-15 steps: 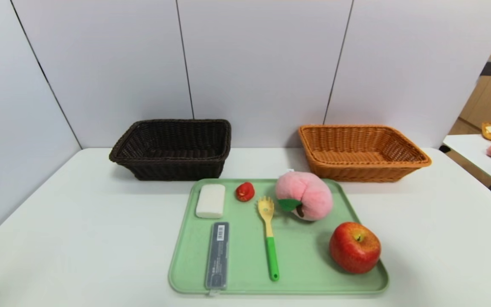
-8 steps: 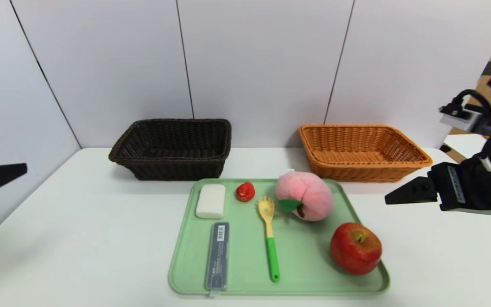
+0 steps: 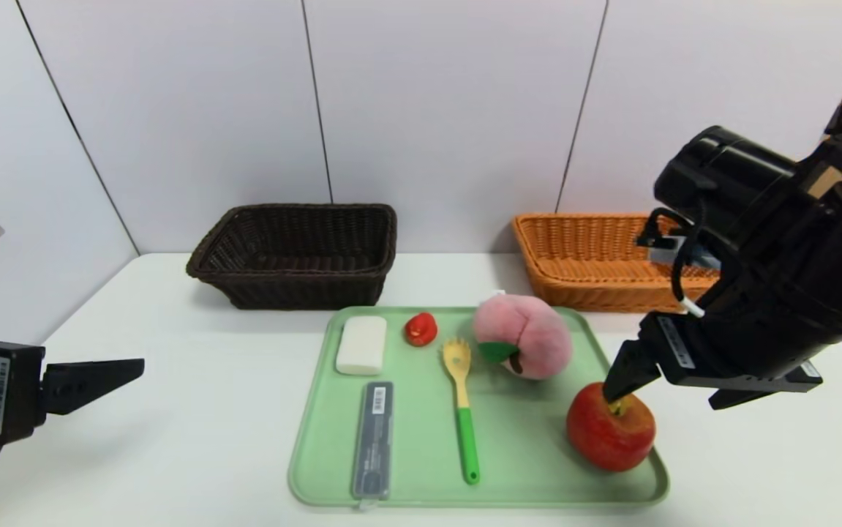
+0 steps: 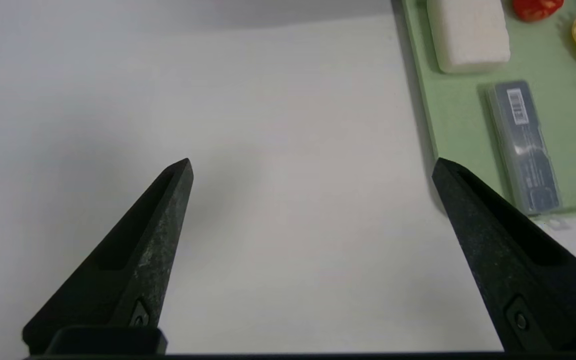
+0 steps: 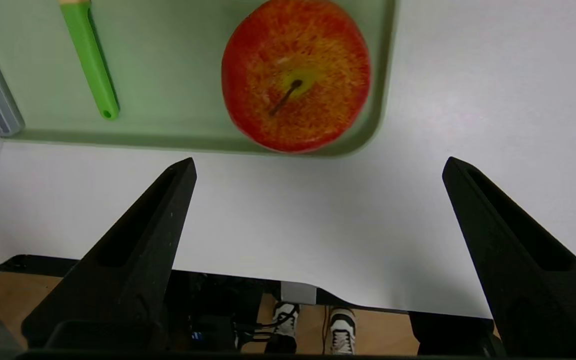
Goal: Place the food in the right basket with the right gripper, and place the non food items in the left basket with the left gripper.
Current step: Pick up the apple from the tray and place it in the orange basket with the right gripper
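A green tray (image 3: 318, 454) lies on the white table (image 3: 172, 410) and serves as the reference for all positions. On the tray, at its near right corner, sits the apple (image 3: 609, 430), stem up. The plush peach (image 3: 523, 335) rests at the tray's far right, the small red fruit (image 3: 421, 329) at its far middle, and the white block (image 3: 361, 344) at its far left. The grey case (image 3: 374, 438) lies lengthwise along the tray's left side, and the fork (image 3: 461, 402) lies down the middle, green handle toward the near edge. The dark basket (image 3: 296, 252) stands beyond the tray's far left corner; the orange basket (image 3: 596, 260) stands beyond its far right corner. The right gripper (image 5: 318, 172) hangs above the apple at the tray's near right corner, fingers spread wide and holding nothing. The left gripper (image 4: 313, 167) hovers over bare table well to the left of the tray, fingers likewise wide apart and empty.
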